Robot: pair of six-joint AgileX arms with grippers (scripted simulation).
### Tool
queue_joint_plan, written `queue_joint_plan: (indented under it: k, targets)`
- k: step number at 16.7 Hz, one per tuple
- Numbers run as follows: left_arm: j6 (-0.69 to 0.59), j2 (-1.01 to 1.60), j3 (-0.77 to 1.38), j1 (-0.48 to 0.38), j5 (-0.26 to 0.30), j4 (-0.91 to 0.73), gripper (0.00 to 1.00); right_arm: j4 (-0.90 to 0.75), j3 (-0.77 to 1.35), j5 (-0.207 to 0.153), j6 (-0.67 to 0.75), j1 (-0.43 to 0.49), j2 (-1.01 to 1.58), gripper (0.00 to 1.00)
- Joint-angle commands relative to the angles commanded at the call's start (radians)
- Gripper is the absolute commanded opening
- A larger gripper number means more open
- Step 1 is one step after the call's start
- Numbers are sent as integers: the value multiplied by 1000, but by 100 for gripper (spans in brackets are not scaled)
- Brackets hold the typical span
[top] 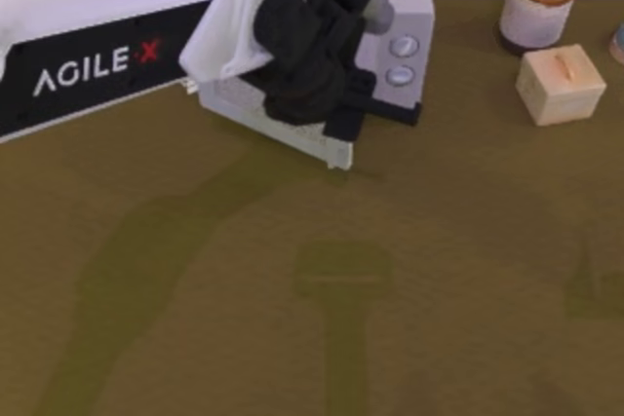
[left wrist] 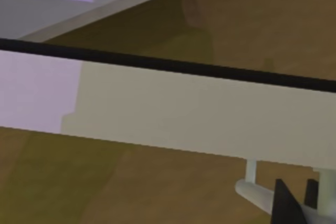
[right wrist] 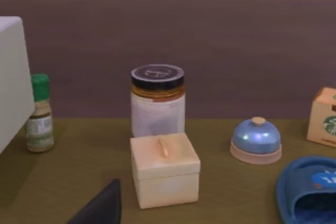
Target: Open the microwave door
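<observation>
While our left arm reaches across the back of the desk [top: 312,299] from the top view's left, the left end effector [top: 363,109] sits at the front of the microwave [top: 414,7], just below its two knobs [top: 402,60]. The microwave door [top: 283,129] already stands swung out from the body at a shallow angle, its free edge pointing toward the middle of the desk. In the left wrist view the door [left wrist: 199,119] fills the frame as a pale band, and dark fingertips [left wrist: 286,205] sit at the slim handle [left wrist: 257,195]. We judge they are closed around it, though the contact itself is partly cut off. So the task looks partly done: the door is ajar, with more swing left to reach fully open. Our right arm is parked out of the top view, and we cannot tell its end effector's state; its camera faces a cream box [right wrist: 165,177], a jar [right wrist: 157,100] and a bell [right wrist: 256,140]
</observation>
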Motion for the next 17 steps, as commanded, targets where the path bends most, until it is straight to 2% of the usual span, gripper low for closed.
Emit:
queue_joint_plan:
  k: [12,17]
  targets:
    - [0,0,0,0,0,0,0,0,0,0,0,0,0,100]
    - [46,-30,-48,8,31,16,0,0,0,0,0,0,0,100]
